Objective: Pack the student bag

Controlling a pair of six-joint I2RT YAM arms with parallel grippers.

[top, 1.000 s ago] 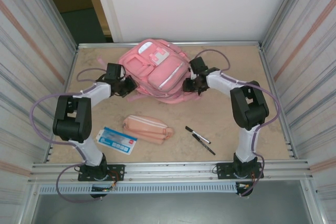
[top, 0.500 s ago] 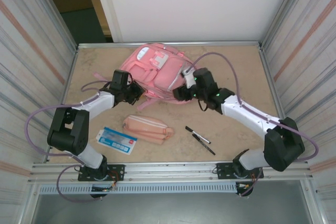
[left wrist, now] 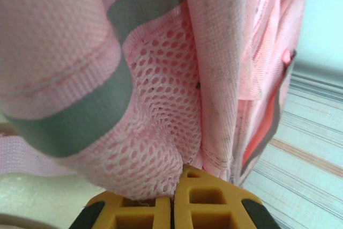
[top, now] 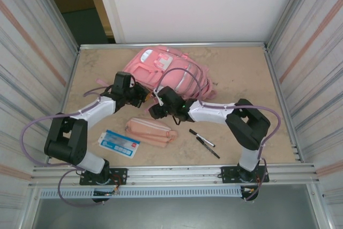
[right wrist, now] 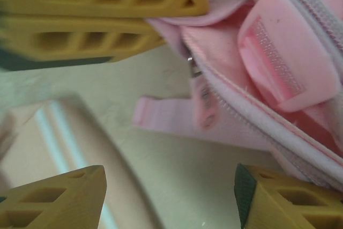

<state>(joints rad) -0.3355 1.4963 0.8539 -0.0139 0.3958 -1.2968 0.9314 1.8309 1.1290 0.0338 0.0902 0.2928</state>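
Pinching a fold of pink mesh with the left gripper (left wrist: pixel 171 212), fingers pressed flat together on the cloth, at the near left edge of the student bag (top: pixel 172 69). Standing wide apart with the right gripper (right wrist: pixel 170 197), holding nothing, just beside that same near edge and close to the left one. Between and beyond its fingertips, bare table (right wrist: pixel 177 170), a loose pink strap (right wrist: pixel 161 117) and part of the pencil pouch; a little further on, a zip pull (right wrist: pixel 202 100) hanging off the white zip line.

Lying front pockets up toward the far middle of the table, with the near edge turned to the arms: so much for the bag.

Likely soft and limp all through, light while unpacked, prone to bunch and slide on the smooth top rather than resist a tug. Best taken by something small and firm: the pull tab for opening, a seam or strap for steadying. Worth keeping the mesh pinch as an anchor, since a one-sided pull would probably just drag the whole thing along.

Nearer the bases, well apart from the bag: a flat pencil pouch (top: pixel 150 131), two pens (top: pixel 203 142) and a blue-and-white card (top: pixel 119 142), presumably the contents to go in
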